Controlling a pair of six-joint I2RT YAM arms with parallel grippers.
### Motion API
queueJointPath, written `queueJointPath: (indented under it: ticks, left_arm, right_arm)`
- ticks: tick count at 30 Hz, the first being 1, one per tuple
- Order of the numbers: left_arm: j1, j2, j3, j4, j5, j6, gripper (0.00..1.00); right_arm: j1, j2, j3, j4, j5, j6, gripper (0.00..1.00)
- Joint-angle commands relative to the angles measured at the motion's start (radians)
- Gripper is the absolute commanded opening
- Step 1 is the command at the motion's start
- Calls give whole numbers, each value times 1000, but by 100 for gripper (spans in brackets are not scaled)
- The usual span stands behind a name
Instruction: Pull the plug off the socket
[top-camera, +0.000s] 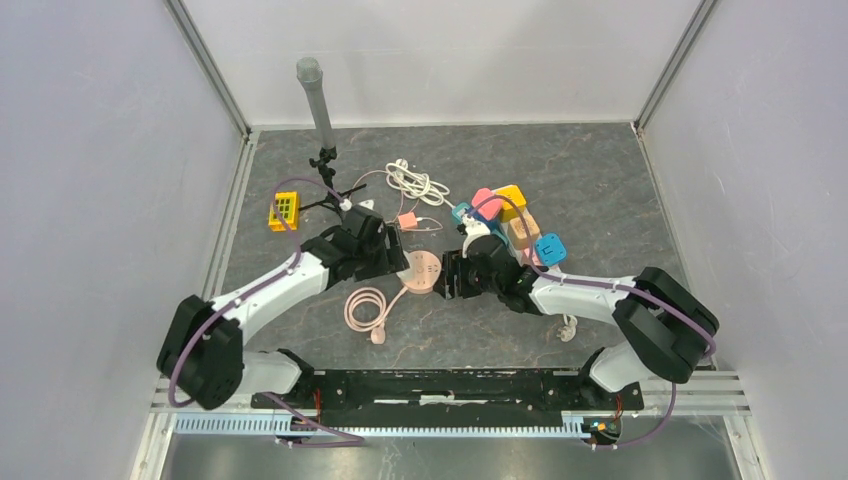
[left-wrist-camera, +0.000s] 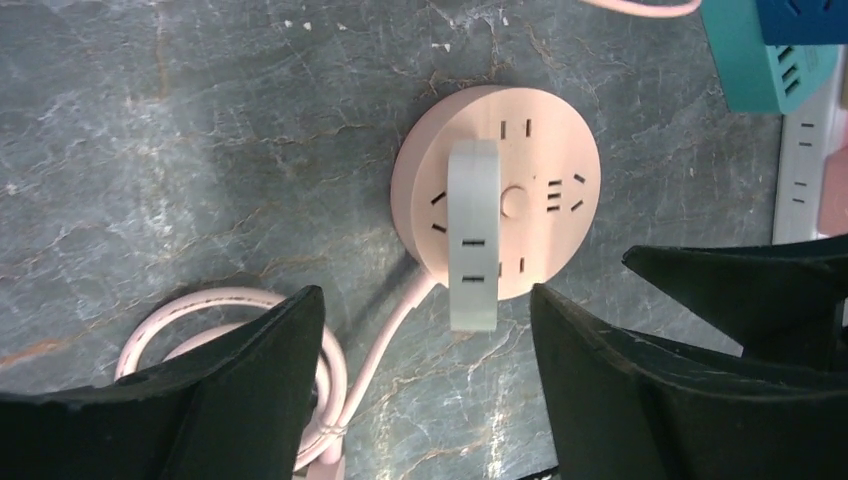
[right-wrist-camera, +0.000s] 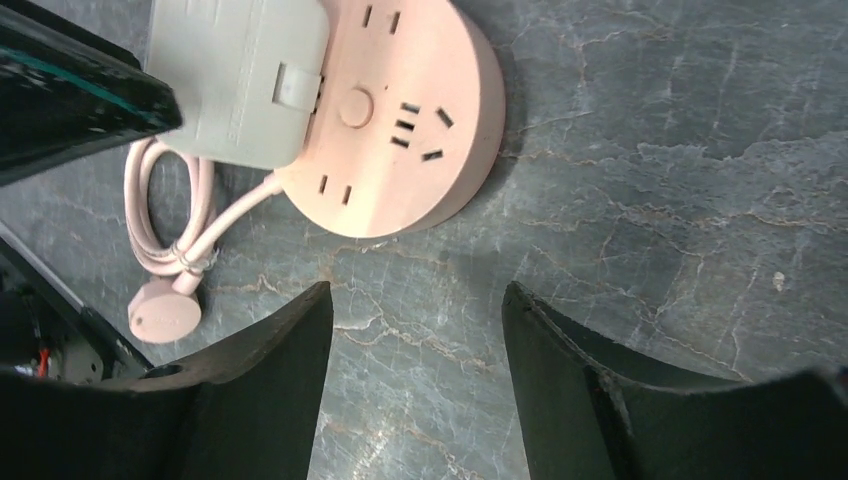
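We're looking at a lab robot cell: plain white panel walls (top-camera: 100, 150) on aluminium framing (top-camera: 215, 70), stone-look bench (top-camera: 600, 190), and a mounting rail (top-camera: 440, 385) along the near edge.

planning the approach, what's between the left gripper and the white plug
In the left wrist view, only bare grey tabletop and a stretch of pink cord lie between the left gripper and the white plug.

A white plug (left-wrist-camera: 473, 235) stands in the round pink socket (left-wrist-camera: 545, 130) on the bench, with the left gripper (left-wrist-camera: 425, 292) spread beside it.
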Motion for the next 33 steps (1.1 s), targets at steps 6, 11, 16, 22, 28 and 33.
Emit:
queueJointPath:
  ticks: [6, 11, 16, 22, 28, 33]
  left_arm:
    - [4, 209, 131, 72, 38, -74, 60]
    - [4, 242, 142, 60, 87, -66, 32]
    - [4, 238, 192, -4, 121, -25, 9]
    - [4, 260, 241, -60, 172, 6, 2]
    - [4, 252, 243, -94, 158, 31, 2]
    - [4, 266, 241, -93, 155, 46, 2]
  right_arm:
    - [7, -11, 22, 72, 149, 143, 64]
    - [8, 81, 100, 33, 163, 124, 61]
    - [8, 141, 149, 60, 137, 46, 60]
    - [8, 219, 169, 49, 81, -28, 44]
    - [26, 265, 132, -38, 61, -90, 35]
    - [56, 327, 111, -85, 97, -121, 34]
